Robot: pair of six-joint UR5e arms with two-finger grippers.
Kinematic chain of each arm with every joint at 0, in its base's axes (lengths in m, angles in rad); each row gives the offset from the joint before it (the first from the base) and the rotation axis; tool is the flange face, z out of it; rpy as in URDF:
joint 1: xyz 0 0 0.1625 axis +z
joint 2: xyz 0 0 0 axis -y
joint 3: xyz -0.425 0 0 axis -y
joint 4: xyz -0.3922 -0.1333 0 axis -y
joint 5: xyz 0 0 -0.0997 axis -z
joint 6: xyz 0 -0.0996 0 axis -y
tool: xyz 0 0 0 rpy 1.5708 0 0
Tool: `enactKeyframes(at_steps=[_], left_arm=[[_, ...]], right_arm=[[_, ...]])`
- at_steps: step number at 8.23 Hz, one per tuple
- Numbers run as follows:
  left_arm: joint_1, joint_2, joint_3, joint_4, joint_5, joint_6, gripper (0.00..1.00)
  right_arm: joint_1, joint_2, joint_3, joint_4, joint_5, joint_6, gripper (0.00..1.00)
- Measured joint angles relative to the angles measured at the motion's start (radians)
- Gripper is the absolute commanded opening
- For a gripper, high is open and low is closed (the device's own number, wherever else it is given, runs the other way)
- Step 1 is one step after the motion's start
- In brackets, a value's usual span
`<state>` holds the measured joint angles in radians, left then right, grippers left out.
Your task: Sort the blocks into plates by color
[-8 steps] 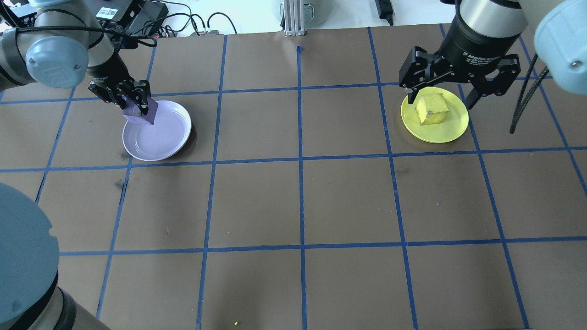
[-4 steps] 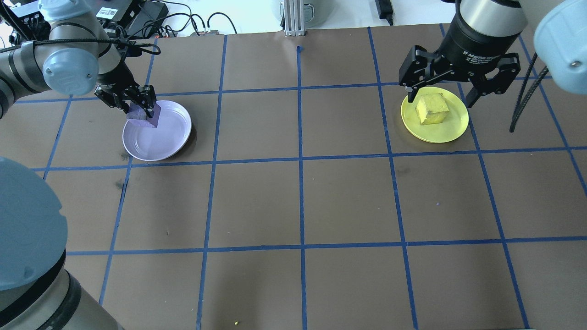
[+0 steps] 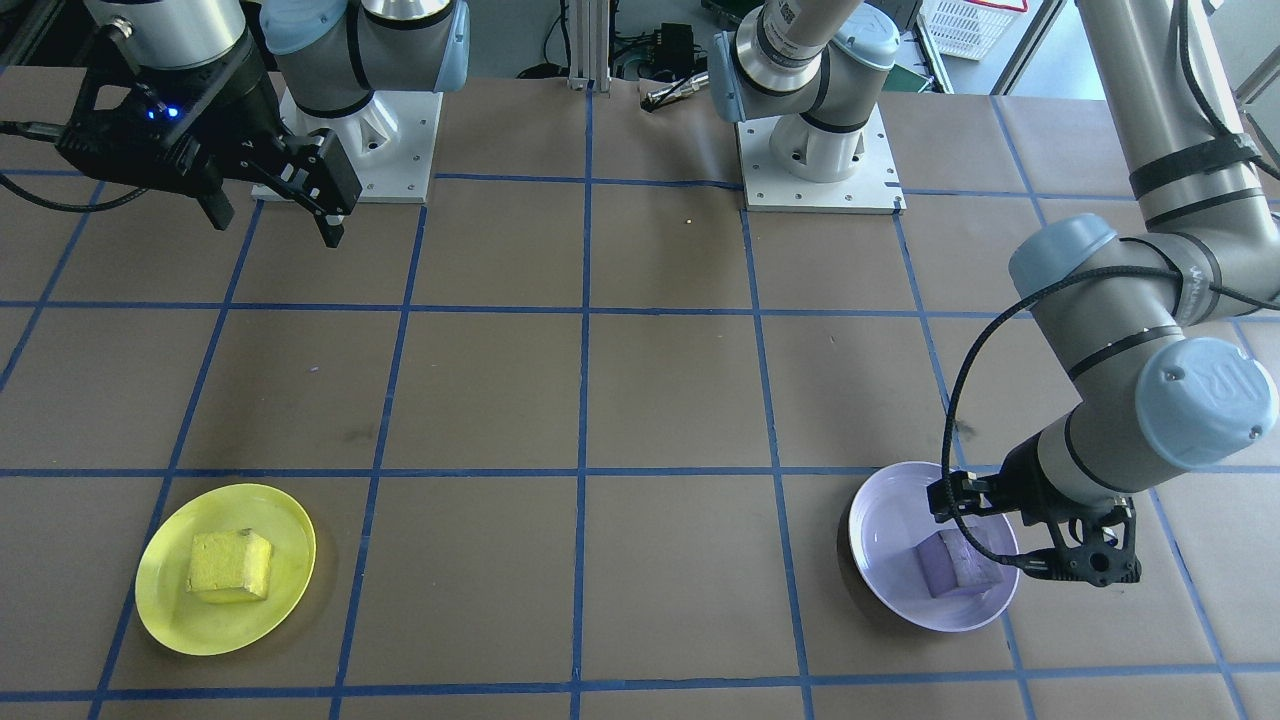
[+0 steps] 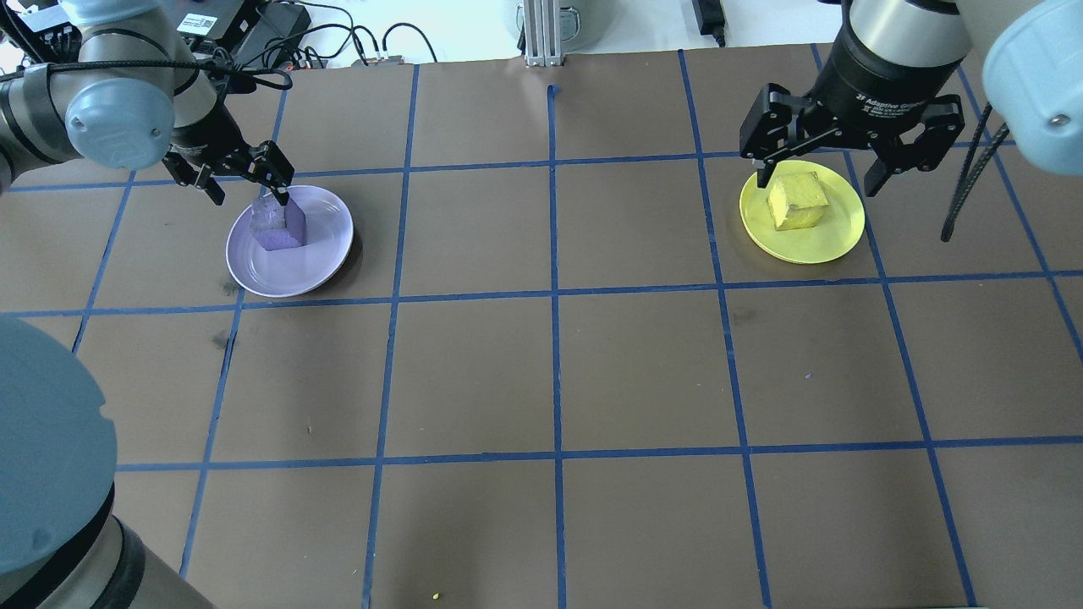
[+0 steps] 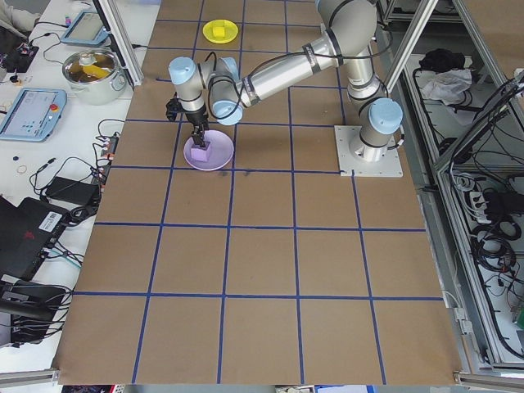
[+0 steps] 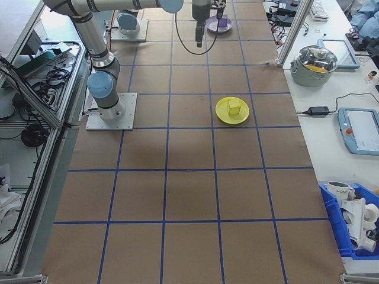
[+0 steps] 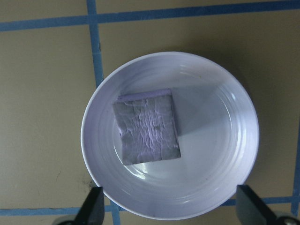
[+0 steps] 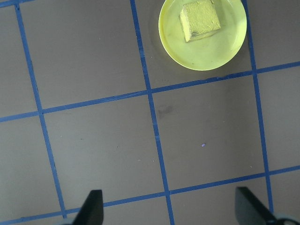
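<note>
Beyond table's (image 6: 189, 177) end, exterior left and right both show a pot (image 6: 315, 62).

Left arm reaches out low, elbow bent, wrist pointing straight down. Left gripper (image 4: 239, 182) hangs close over the surface, jaws spread wide, nothing between them; both fingertips (image 7: 95, 206) show at the lower edge of its wrist view.

Right arm is raised high, wrist vertical. Right gripper (image 4: 822, 173) sits well above the surface, jaws spread wide and empty.
</note>
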<state>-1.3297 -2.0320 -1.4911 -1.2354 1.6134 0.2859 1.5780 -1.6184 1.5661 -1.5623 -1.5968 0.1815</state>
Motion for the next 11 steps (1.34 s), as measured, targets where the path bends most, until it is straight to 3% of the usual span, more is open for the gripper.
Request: enactKeyframes(at_steps=[4,6,11], left_arm=[[-0.023,0.201,-0.009,-0.152,-0.008,-0.108,1.0],[-0.081,0.317,-0.015,-0.219,-0.01,-0.2,1.0],[-0.207,0.468,-0.036,-0.278,-0.034,-0.318,1.0]], right_arm=[[-0.002,0.002,0.0,0.0,-0.011,-0.021,1.0],[-0.003,0.002,0.0,0.001,-0.009,-0.024,1.0],[-0.003,0.001,0.001,0.002,-0.009,-0.025,1.0]])
